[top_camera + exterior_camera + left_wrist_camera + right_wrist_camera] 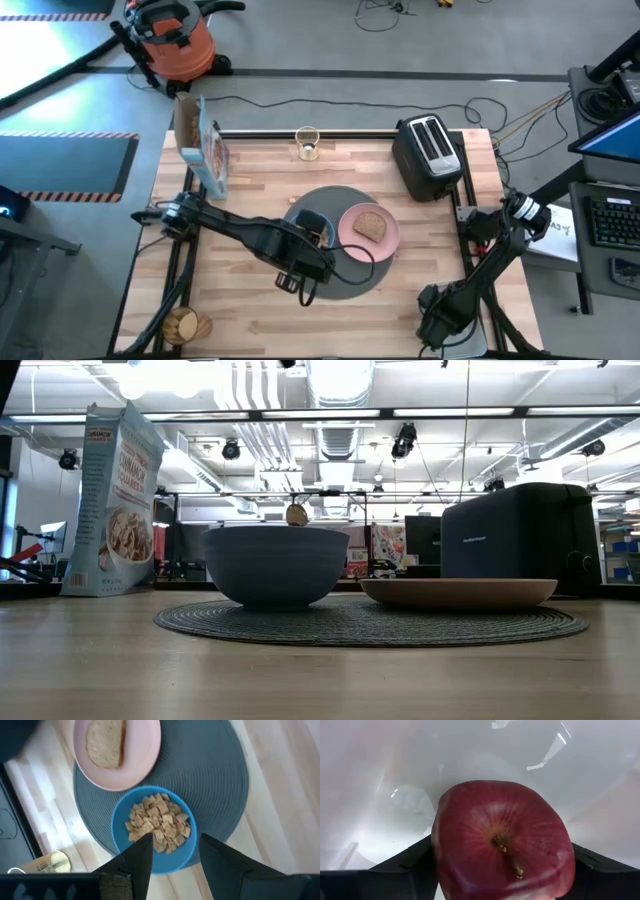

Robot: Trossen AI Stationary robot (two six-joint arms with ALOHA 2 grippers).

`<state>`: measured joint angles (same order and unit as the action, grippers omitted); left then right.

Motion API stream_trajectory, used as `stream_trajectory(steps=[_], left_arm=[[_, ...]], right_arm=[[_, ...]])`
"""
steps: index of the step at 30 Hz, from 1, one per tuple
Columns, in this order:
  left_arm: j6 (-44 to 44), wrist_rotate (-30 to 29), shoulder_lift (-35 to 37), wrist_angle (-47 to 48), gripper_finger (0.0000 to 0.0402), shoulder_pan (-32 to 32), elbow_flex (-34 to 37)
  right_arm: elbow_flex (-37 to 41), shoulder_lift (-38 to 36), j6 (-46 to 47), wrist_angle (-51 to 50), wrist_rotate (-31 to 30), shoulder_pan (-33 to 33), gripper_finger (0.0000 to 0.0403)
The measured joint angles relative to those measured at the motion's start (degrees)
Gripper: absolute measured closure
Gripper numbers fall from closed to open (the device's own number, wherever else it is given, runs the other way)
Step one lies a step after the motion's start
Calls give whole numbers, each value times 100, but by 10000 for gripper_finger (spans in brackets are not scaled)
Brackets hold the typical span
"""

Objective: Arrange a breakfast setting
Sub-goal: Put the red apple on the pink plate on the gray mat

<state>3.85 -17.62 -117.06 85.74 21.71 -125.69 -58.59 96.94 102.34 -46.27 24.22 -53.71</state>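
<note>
A round dark grey mat [340, 245] lies mid-table. On it stand a pink plate [368, 228] with a toast slice [373, 224] and a blue bowl [152, 827] of cereal pieces. My left gripper [172, 855] hovers open above the bowl's near rim. A jar with a gold lid stands at the far edge. My right gripper [435, 325] is beyond the table's near right corner, closing on a red apple [502, 840] over a white tray [395, 780]. The spoon is out of view. My right gripper has the apple between its two fingers, one on each side of the apple's body [440, 855], with the stem end facing the wrist. Whether the apple rests on the tray or is lifted cannot be told.
A black toaster [430, 155] stands at the far right. A cereal box [200, 145] stands at the far left. A round wooden piece [185, 322] lies at the near left corner. Bare wood [250, 310] shows along the near edge.
</note>
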Motion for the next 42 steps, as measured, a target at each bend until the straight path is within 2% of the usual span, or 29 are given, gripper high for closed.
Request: stream_trajectory(steps=[7, 14, 22, 25, 28, 32, 36, 39, 42], left_arm=[[-3, -1, -11, 10, 259, -25, -342], [-33, -1, -13, 39, 259, -68, -394], [-225, -1, -11, 83, 259, -138, -395], [-413, -2, -2, 209, 259, -140, -393], [-621, -1, -2, 307, 259, -138, -395], [-823, -1, -2, 340, 259, -138, -393], [-1092, -3, 0, 340, 259, -138, -394], [-1356, -16, 0, 332, 259, -138, -393], [-1759, -381, 0, 254, 259, -114, -395]], right_arm=[[7, -13, -313, -6, -113, -2, 154], [20, -225, -567, 18, -42, -2, 155], [20, -1180, -192, -6, -64, -2, 155], [20, -1661, 66, -6, -354, -2, 155], [20, -2115, 231, -12, -1211, -1, 155], [20, -2576, -72, -6, -2944, 126, 155], [14, -2764, -1151, -1, -4480, 407, 156], [13, -2716, -2120, 19, -5237, 702, 156], [15, -2526, -2967, 62, -5988, 1045, 156]])
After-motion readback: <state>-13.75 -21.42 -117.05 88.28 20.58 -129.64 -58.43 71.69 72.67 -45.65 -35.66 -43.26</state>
